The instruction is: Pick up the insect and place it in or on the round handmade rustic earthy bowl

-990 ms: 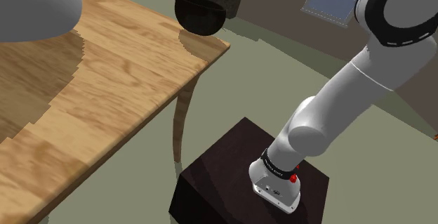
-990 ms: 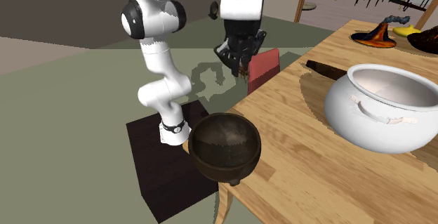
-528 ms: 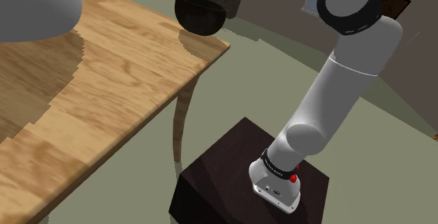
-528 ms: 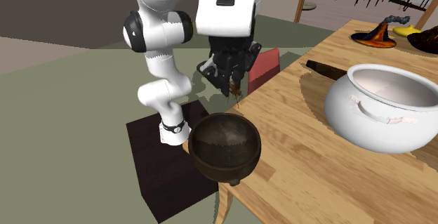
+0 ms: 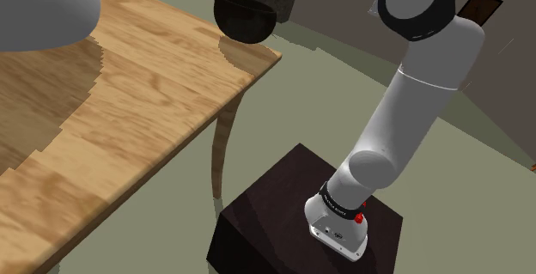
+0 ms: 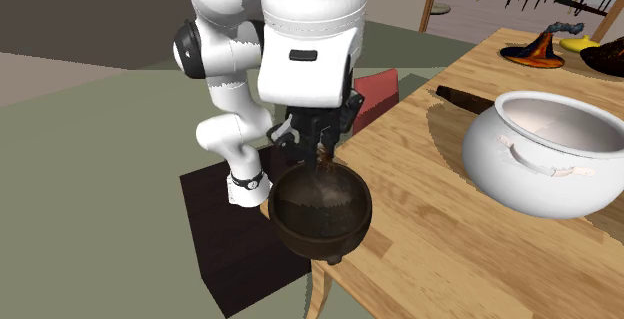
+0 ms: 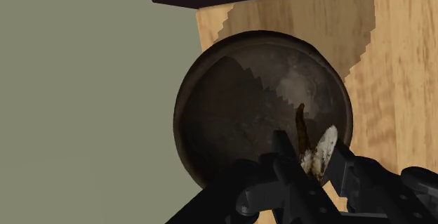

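The gripper pinches the insect right above the dark bowl, so only dropping it in looks left.

Brown, pale-winged insect: small, slender, clasped between the jaws, body pointing out beyond their tips. Round dark-brown bowl: upright, mottled inside, directly beneath the jaws.

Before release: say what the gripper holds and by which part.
The gripper holds the insect by its pale winged end; its brown body sticks out over the bowl.
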